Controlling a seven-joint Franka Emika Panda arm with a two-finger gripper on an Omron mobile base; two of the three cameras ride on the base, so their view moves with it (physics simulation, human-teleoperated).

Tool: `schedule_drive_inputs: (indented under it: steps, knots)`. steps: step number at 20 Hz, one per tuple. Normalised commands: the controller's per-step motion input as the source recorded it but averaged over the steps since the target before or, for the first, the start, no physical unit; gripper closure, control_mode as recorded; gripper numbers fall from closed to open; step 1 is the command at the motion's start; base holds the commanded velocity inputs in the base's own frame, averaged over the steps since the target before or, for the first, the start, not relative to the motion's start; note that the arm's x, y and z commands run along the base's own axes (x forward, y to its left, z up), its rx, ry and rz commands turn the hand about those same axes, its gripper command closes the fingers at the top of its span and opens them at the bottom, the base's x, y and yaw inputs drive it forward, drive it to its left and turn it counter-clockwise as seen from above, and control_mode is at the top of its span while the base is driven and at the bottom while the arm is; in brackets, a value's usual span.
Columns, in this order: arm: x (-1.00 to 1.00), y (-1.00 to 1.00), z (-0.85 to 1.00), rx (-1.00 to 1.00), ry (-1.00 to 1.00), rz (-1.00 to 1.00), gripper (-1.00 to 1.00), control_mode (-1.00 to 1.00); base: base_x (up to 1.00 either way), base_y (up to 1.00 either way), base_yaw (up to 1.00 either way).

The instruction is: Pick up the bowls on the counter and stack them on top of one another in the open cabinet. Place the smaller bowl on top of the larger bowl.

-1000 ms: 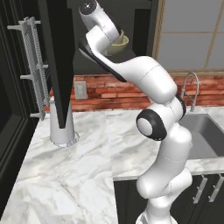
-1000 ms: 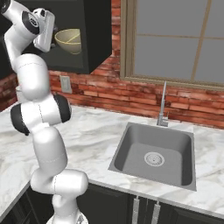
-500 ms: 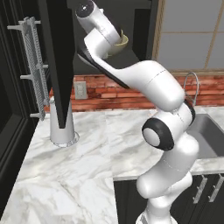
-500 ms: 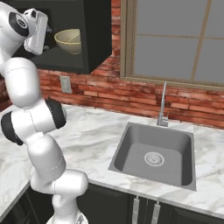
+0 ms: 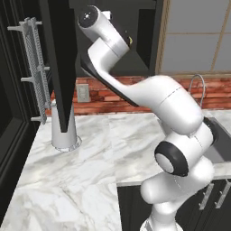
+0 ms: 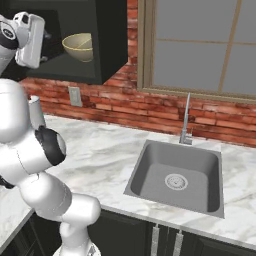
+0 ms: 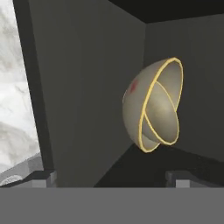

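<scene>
Two olive-yellow bowls (image 7: 153, 105) sit nested in the open cabinet (image 7: 78, 87), the smaller one inside the larger, their golden rims tilted in the rolled hand view. In the right base view the bowls (image 6: 80, 46) rest on the cabinet (image 6: 55, 67) floor, and a sliver of bowl (image 5: 130, 40) peeks out behind the arm in the left base view. My gripper (image 6: 46, 36) hangs just outside the cabinet's front, left of the bowls, open and holding nothing. Its fingertips (image 7: 43, 175) point into the cabinet, clear of the bowls. The marble counter (image 6: 95, 150) lies below.
The cabinet's flat black door (image 5: 61, 67) stands open to the left of the arm. Under it a grey canister (image 5: 63, 131) stands on the counter (image 5: 90, 149). Long grey handles are on the dark cabinet doors at the left. A sink (image 6: 175, 175) with a faucet (image 6: 186, 120) lies to the right.
My hand has drawn back a little from the cabinet opening, with the elbow swinging out. The jaws stayed open and the nested bowls have not moved.
</scene>
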Motion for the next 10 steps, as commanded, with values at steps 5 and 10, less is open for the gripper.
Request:
schedule_drive_inputs:
  steps: [5, 10]
  knots:
    - [-0.67, -0.24, 0.0, 0.0, -0.08, -0.03, -1.0, -1.0, 0.0, 0.0, 0.0]
    - [-0.68, -0.33, 0.0, 0.0, -0.07, -0.03, -1.0, -1.0, 0.0, 0.0, 0.0]
